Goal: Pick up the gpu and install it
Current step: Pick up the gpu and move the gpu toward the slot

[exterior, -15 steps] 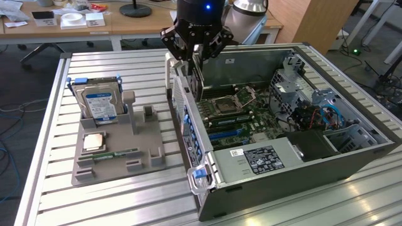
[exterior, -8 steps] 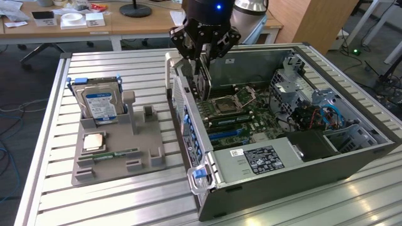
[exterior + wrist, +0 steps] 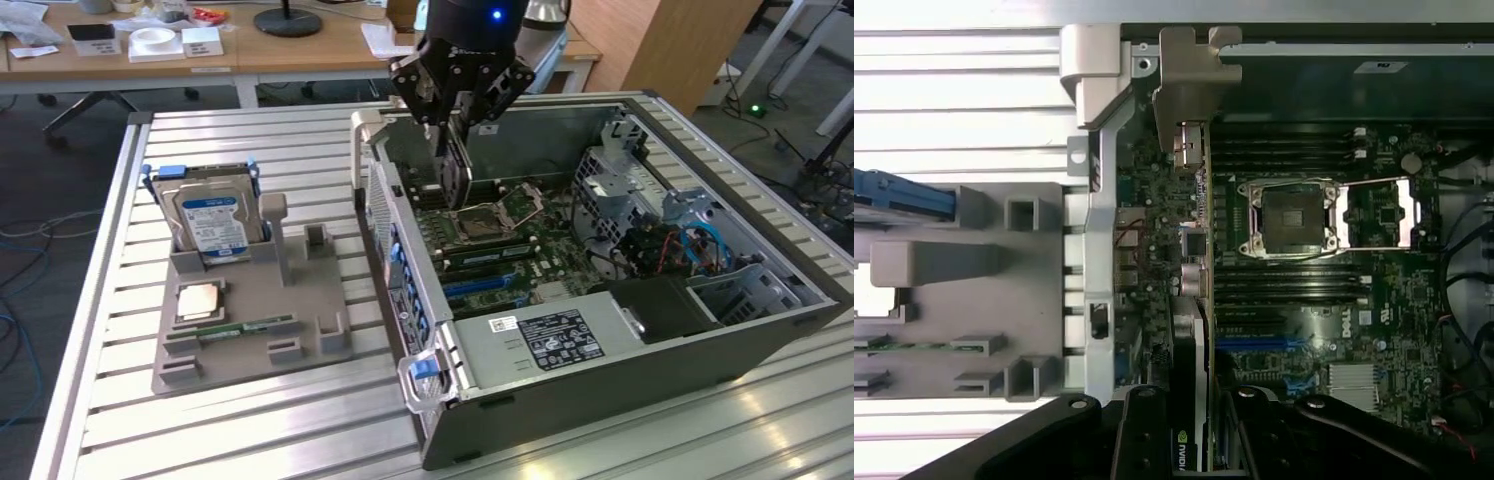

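Gpu [image 3: 455,170] hangs on edge from the gripper [image 3: 458,125] in the upper middle of the exterior view, inside the open case [image 3: 601,370]. The two black fingers [image 3: 1139,440] pinch it from both sides along its top edge. In the wrist view the gpu [image 3: 1192,370] shows edge-on, running from the gripper [image 3: 1199,440] to its pale bracket [image 3: 1189,75], which sits close to the case wall. Whether its lower edge touches the board cannot be told. Nearest in the exterior view, at the lower middle of the frame, the case's side wall meets the slatted table [image 3: 267,150], and just behind that wall lies the power supply [image 3: 561,335] with its white label. At the lower left a grey holder [image 3: 254,350] rests on the table and carries a green memory stick [image 3: 247,327] standing on its long edge. Farther back in the holder a hard drive [image 3: 214,222] stands upright. Inside the case, the motherboard [image 3: 527,245] covers the floor, with blue slots toward the near side. Its open socket [image 3: 501,212] lies just to the right of the hanging gpu. Beyond the table, along the top of the frame, stand wooden desks [image 3: 307,55] with small items on them.
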You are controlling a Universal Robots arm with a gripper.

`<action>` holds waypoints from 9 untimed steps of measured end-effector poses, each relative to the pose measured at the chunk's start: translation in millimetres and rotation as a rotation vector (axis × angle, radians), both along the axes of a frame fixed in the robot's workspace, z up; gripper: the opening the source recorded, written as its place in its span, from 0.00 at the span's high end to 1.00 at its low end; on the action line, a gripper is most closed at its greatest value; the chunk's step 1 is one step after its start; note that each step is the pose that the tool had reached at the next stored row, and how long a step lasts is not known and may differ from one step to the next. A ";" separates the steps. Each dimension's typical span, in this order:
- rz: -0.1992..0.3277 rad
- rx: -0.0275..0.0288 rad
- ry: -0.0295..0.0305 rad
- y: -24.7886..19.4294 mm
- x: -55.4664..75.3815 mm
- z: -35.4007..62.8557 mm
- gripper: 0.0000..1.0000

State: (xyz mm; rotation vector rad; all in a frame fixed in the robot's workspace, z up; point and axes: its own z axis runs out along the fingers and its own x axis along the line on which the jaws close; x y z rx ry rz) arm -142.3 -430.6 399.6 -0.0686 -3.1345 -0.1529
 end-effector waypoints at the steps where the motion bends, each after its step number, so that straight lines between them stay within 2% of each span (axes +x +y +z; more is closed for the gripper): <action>1: 0.000 0.0000 0.0012 0.2 3.4 0.0 0.73; 9: 0.000 -0.0002 0.0114 2.4 31.6 0.1 0.73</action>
